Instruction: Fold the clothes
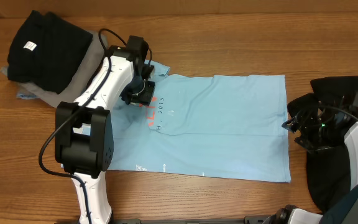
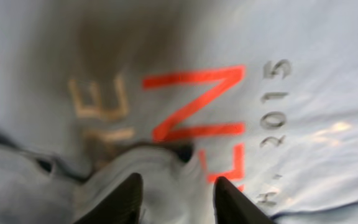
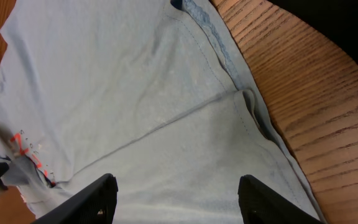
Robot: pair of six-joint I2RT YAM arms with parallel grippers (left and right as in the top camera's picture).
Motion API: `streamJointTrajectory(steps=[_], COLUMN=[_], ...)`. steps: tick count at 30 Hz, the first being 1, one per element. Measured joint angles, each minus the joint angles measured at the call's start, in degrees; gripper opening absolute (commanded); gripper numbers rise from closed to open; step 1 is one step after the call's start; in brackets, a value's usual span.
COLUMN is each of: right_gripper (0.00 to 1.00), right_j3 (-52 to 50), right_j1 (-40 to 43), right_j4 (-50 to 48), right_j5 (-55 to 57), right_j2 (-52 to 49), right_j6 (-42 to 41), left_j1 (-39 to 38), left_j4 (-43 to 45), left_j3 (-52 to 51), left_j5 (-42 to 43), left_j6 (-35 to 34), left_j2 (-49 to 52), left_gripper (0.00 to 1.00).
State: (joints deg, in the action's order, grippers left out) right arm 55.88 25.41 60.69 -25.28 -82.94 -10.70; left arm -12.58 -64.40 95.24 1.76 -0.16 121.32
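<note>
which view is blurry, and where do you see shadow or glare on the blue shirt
Left wrist view: soft focus, the red lettering on the light blue T-shirt smeared, a dark shadow across the top, a pale glare patch at right. Right wrist view: sharp, the table grain crisp. Overhead view: evenly lit, no glare.

t-shirt (image 1: 229, 124) chest, left wrist view: large red "n" (image 2: 194, 102); faint tan "e" (image 2: 98, 99) beside it; grey "2015" (image 2: 275, 102) with "h ." (image 2: 267, 198) in the same line. further red letter (image 2: 229, 163) cut off, unread. overhead: "h . 2015" legible. hem print (image 1: 140, 167) and white label (image 1: 30, 46) on black garment (image 1: 48, 31): too small to read.
</note>
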Motion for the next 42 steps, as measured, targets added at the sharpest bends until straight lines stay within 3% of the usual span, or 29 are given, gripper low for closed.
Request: streamJointTrajectory(steps=[2,6,8,16,21,23,24,26,28,41,42], right_gripper=[0.67,0.68,0.68,0.68,0.68,0.68,0.68,0.68,0.68,0.68,0.68], right_j3=[0.00,0.00,0.00,0.00,0.00,0.00,0.00,0.00,0.00,0.00,0.00], right_j1=[0.00,0.00,0.00,-0.02,0.00,0.00,0.00,0.00,0.00,-0.02,0.00], right_j4=[0.00,-0.04,0.00,-0.22,-1.33,-1.57,-1.57,-1.55,-1.60,-1.51,-1.53], right_j5=[0.00,0.00,0.00,-0.02,0.02,0.00,0.00,0.00,0.00,-0.02,-0.02], right_j2=[0.00,0.00,0.00,0.00,0.00,0.00,0.00,0.00,0.00,0.00,0.00], right_j6=[0.02,-0.02,0.02,0.02,0.02,0.00,0.02,0.02,0.00,0.00,0.00], left_j1=[0.57,3.74,6.60,17.62,18.62,18.23,18.18,18.05,18.03,18.03,18.03], left_j4=[-3.45,-8.96,-9.42,-0.50,8.39,10.58,11.21,12.74,13.42,9.62,9.42], left_j3=[0.92,5.38,7.56,3.96,-4.13,-6.12,-6.51,-6.84,-6.84,-3.21,-2.62], left_j5=[-2.03,-5.51,-6.36,-1.07,5.46,6.43,6.43,6.08,5.11,-0.26,-0.59], left_j6=[0.13,-0.48,-1.49,-1.36,0.66,1.22,1.36,1.84,2.08,-0.76,-1.14], left_j2=[0.02,0.02,0.02,0.00,0.09,0.11,0.11,0.11,0.11,0.11,0.11], left_gripper=[0.36,0.51,0.52,0.56,0.57,0.50,0.42,0.13,0.04,0.04,0.09])
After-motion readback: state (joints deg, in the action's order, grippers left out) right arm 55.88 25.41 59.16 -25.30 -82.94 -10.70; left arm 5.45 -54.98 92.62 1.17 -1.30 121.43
